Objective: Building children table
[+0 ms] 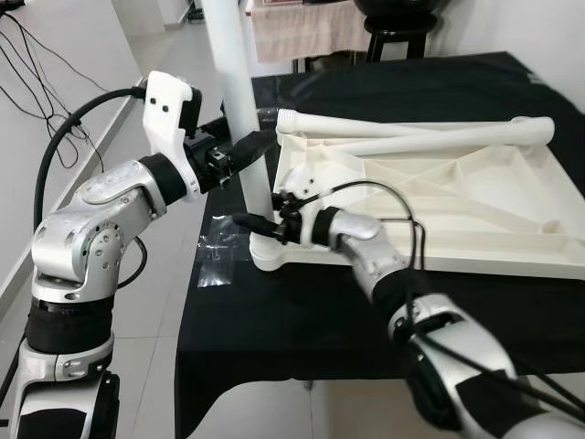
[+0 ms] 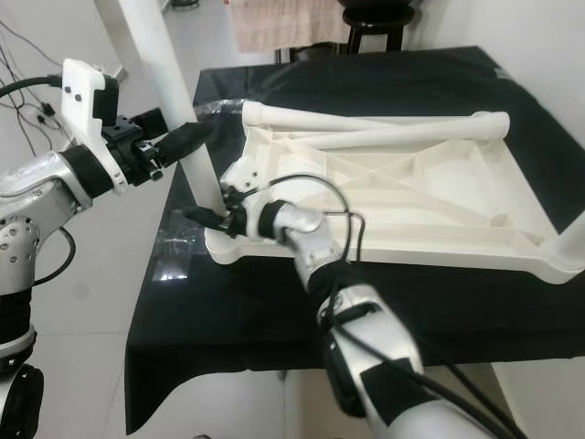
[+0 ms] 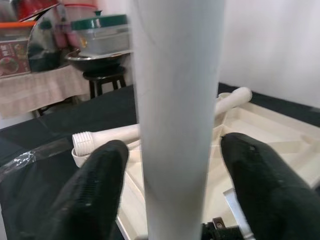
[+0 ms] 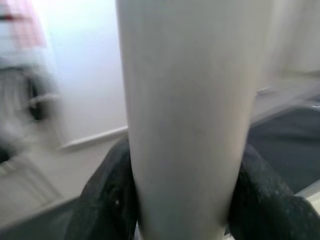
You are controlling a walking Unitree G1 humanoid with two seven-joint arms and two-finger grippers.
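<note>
- Black-draped surface takes up most of the head views, w/ pale floor on the robot's left.
- Cream plastic tabletop, upside down, ribbed underside facing up, lies on the surface; its near-left corner sits close to the surface's left edge.
- Upright white table leg stands in the corner socket at that near-left corner and runs up out of frame.
- 2 loose legs lie across the tabletop's far edge, side by side, crossing near one end; 1 shows a threaded tip pointing to the robot's left.
- Left arm, silver w/ white wrist housing, reaches in from the left at mid-height of the upright leg.
- Left gripper: jaws spread, one black finger on each side of the leg, w/ a gap showing btw fingers and leg in the left wrist view.
- Right gripper: low down by the socket, jaws pinching the upright leg; right wrist view shows black fingers pressed against both sides of it.
- Crinkled clear plastic wrap lies on the surface just left of the socket.
- Black stool stands beyond the surface's far end.
</note>
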